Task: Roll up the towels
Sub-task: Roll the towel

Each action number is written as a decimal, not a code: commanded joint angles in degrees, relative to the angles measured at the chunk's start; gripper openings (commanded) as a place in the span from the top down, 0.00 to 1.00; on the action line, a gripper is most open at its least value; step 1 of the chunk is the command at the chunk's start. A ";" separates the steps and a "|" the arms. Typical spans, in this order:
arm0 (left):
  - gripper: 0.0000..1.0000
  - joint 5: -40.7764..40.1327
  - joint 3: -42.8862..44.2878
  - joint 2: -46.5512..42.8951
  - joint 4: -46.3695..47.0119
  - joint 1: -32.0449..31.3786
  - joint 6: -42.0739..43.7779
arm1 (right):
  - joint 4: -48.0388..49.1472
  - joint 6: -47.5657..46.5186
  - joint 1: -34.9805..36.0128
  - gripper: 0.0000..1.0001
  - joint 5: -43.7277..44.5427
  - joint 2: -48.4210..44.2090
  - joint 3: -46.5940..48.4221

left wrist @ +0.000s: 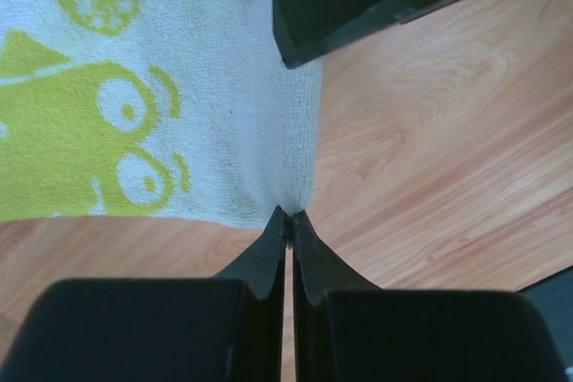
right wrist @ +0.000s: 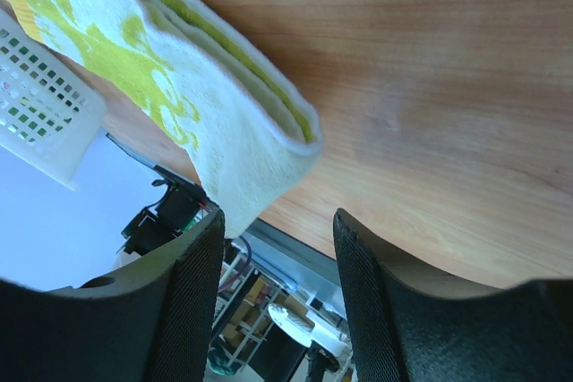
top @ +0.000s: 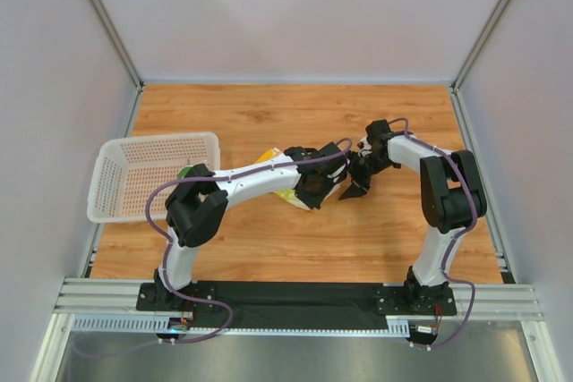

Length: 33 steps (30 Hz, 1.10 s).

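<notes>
At bench [top: 269,252] centre, left gripper [left wrist: 288,221] clamped on lime-yellow towel [left wrist: 233,87] corner; right gripper [right wrist: 279,221] jaws apart beside its folded end. White basket [top: 106,176] at left edge.

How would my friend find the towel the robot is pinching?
Start at the wooden table, just right of the white basket. The towel lies mid-table, its corner nipped in the shut left pincer. It alone is white with lime-yellow cartoon prints.
</notes>
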 commanded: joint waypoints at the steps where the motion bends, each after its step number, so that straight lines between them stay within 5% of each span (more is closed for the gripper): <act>1: 1.00 2.35 -1.21 -3.86 0.97 0.22 -1.58 | 3.91 3.54 0.49 0.46 -2.23 1.39 0.58; 14: 1.00 4.72 -2.45 -6.67 1.50 1.45 -3.16 | 3.30 2.93 1.46 0.46 1.45 5.78 3.40; 17: 1.00 4.98 -2.89 -7.20 1.85 1.62 -3.25 | 4.00 3.10 1.46 0.54 1.81 6.31 3.66; 20: 1.00 5.33 -3.06 -7.11 1.59 1.71 -3.08 | 3.92 3.10 1.46 0.74 2.51 6.31 4.62; 26: 1.00 5.42 -4.38 -7.64 1.77 1.80 -2.64 | 1.55 2.14 1.37 0.95 4.71 5.96 6.56; 33: 1.00 7.18 -6.83 -8.08 2.64 1.80 -1.23 | -2.49 -0.14 1.37 1.00 7.51 6.66 9.36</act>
